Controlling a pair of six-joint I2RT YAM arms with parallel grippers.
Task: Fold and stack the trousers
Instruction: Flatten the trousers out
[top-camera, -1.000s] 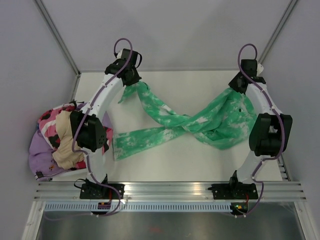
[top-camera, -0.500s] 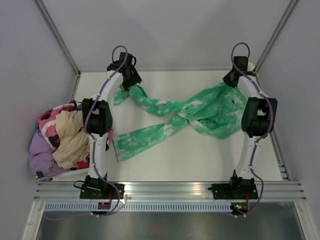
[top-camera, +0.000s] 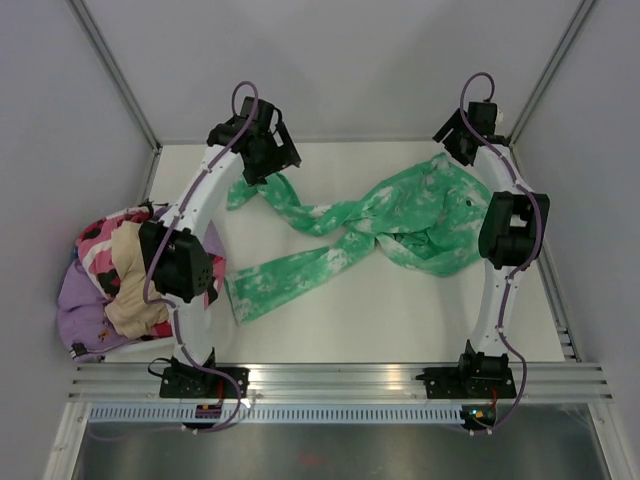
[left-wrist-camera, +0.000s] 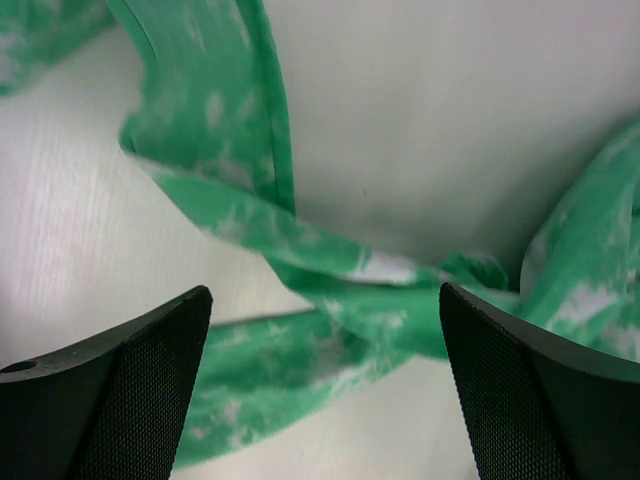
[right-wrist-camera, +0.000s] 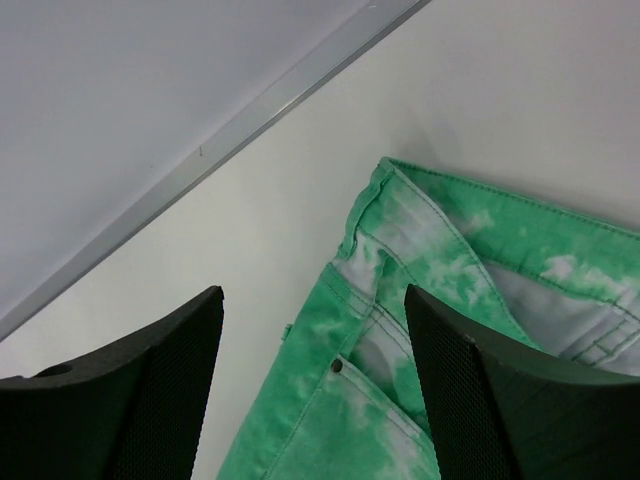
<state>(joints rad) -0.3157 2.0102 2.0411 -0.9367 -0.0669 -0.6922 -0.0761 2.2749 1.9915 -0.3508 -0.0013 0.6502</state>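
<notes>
Trousers (top-camera: 380, 225): green with white mottling, spread on the table (top-camera: 400, 310); waist at upper right of the top view, two legs running left and crossing at centre.
Crossing of legs: twisted; which leg lies over which cannot be told.
Upper leg end: at upper left of the top view, partly hidden under the left gripper (top-camera: 278, 158).
Lower leg end: at lower left of centre, close to the left arm's elbow.
Waist: right edge covered by the right arm; a small dark stud (right-wrist-camera: 337, 367) shows in the right wrist view, and the waistband runs off that frame at right.
Left wrist view: cloth blurred; both fingers cut off by the lower edge.
Left gripper, fingers: spread wide, nothing between them, cloth lying below.
Right gripper (top-camera: 452, 140): at the far right corner, above the waist; fingers spread, gripping nothing.
Clothes pile (top-camera: 115, 280): pink-and-black, beige and lilac pieces at far left, partly behind the left arm's elbow and overhanging the table edge.
Rail (top-camera: 340, 380): metal strip along the near edge, carrying both arm bases.
Wall strip (right-wrist-camera: 250, 110): grey bar where the table meets the back wall.
</notes>
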